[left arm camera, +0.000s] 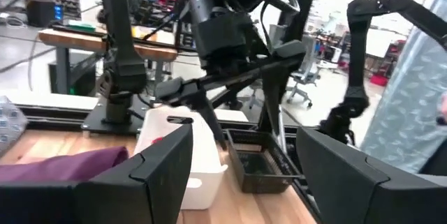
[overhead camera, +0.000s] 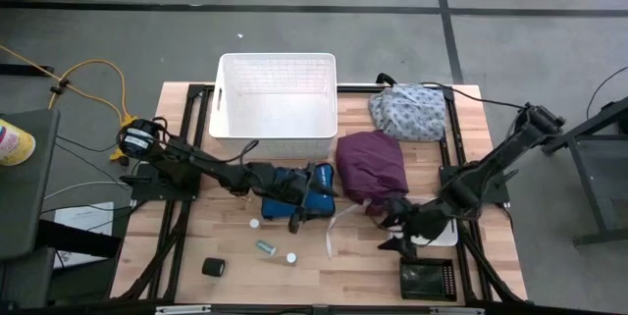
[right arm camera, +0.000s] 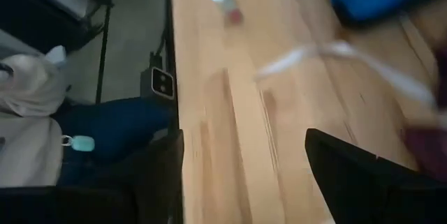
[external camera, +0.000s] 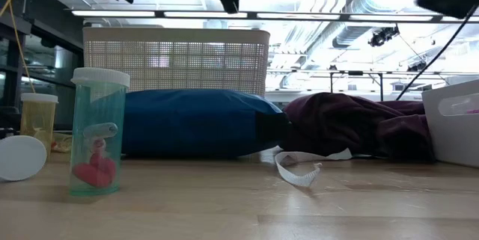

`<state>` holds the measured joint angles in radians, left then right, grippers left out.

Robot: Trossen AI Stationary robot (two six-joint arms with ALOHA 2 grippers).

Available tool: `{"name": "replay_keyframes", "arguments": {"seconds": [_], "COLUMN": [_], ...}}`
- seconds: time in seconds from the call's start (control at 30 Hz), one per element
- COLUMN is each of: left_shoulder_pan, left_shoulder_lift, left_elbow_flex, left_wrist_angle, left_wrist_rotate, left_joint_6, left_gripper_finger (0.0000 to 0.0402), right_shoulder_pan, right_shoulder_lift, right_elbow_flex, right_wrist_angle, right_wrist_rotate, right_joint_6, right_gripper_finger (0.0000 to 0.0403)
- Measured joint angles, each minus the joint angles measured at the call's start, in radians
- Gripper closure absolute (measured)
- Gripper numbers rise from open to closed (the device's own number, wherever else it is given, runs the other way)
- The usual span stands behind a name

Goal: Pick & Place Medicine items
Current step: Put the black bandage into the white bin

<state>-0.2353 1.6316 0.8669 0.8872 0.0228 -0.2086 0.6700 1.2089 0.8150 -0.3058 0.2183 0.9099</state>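
- Hazards, entry for this moment: both claws released and empty, no medicine item in either.
- Left claw: spread wide, hovering over the blue pouch at the middle of the table. Risk: coming down here it would catch the pouch, not an item, and could drag it over the small pieces nearby.
- Right claw: spread apart, well above bare wood beside the purple bundle and a loose white strap. Risk: a finger snagging the strap or cloth would tug the bundle along.
- Greenish vial: standing upright on the front of the table, something pink inside, seen close in the low view. Tall and narrow; judged easy to tip and roll with an off-centre pinch.
- Small white bottle just beside the vial; white cap near the pouch's edge. Risk: crowding, since closing on one may knock the neighbour away.
- Black roll: alone toward the front left corner, well apart from both claws. Risk: could roll off the edge if nudged.
- White basket at the back, small white bin under the right arm, black tray in front of it: which is the drop place cannot be told; wrong-container placement is possible.
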Motion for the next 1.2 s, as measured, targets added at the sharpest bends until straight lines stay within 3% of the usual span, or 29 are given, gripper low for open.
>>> {"name": "replay_keyframes", "arguments": {"seconds": [0.5, 0.73, 1.2], "left_shoulder_pan": [-0.045, -0.045, -0.045], "left_shoulder_lift": [-0.003, -0.003, -0.003], "left_elbow_flex": [0.000, 0.000, 0.000], "left_wrist_angle": [-0.046, -0.058, -0.061], "left_wrist_rotate": [0.031, 0.028, 0.028], "left_joint_6": [-0.002, -0.002, -0.007], "left_gripper_finger": [0.0155, 0.0155, 0.0155], "right_shoulder_pan": [-0.111, -0.114, -0.114], "right_shoulder_lift": [0.351, 0.384, 0.384], "right_elbow_flex": [0.000, 0.000, 0.000], "right_wrist_angle": [0.623, 0.696, 0.704], "right_wrist_rotate": [-0.010, 0.013, 0.015], "right_joint_6": [-0.499, -0.684, -0.697], "right_gripper_finger": [0.0117, 0.0117, 0.0117]}}
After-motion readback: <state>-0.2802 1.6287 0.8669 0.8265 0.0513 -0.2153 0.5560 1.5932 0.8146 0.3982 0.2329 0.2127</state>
